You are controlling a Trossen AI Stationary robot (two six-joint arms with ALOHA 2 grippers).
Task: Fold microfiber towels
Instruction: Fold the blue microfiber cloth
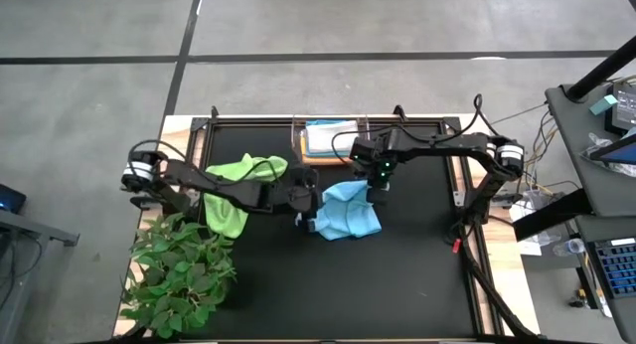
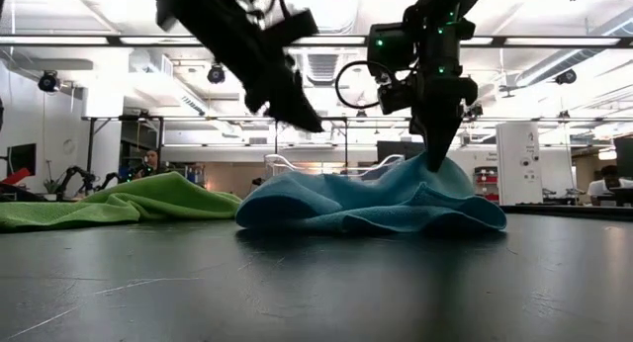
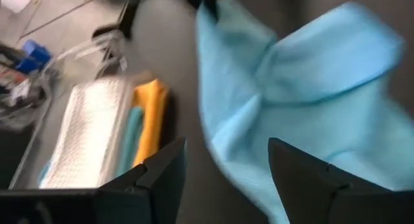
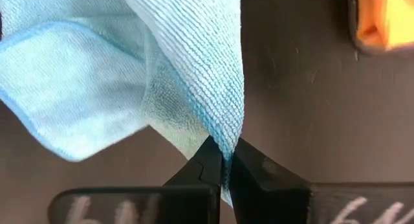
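A light blue towel (image 1: pixel 346 211) lies crumpled on the black table mat near the middle, and the low view shows it rising to a peak (image 2: pixel 427 166). My right gripper (image 4: pixel 225 160) stands over its far right part, shut on it. At the towel's left side my left gripper (image 3: pixel 226 166) is open, raised above the cloth (image 2: pixel 297 110) with nothing between its fingers. A lime green towel (image 1: pixel 238 190) lies loose on the mat under the left arm. My right gripper pinches a hemmed edge fold of the light blue towel (image 4: pixel 228 134) between its two fingertips, coming from above and pointing steeply down. The cloth is drawn up into a small peak at the fingers. The rest of the towel lies slack on the mat.
A clear bin (image 1: pixel 328 137) at the far middle edge holds folded towels: white (image 3: pixel 84 133), teal (image 3: pixel 129 143) and yellow-orange (image 3: pixel 150 120). A leafy green plant (image 1: pixel 179 269) stands at the near left corner. The near half of the mat is bare.
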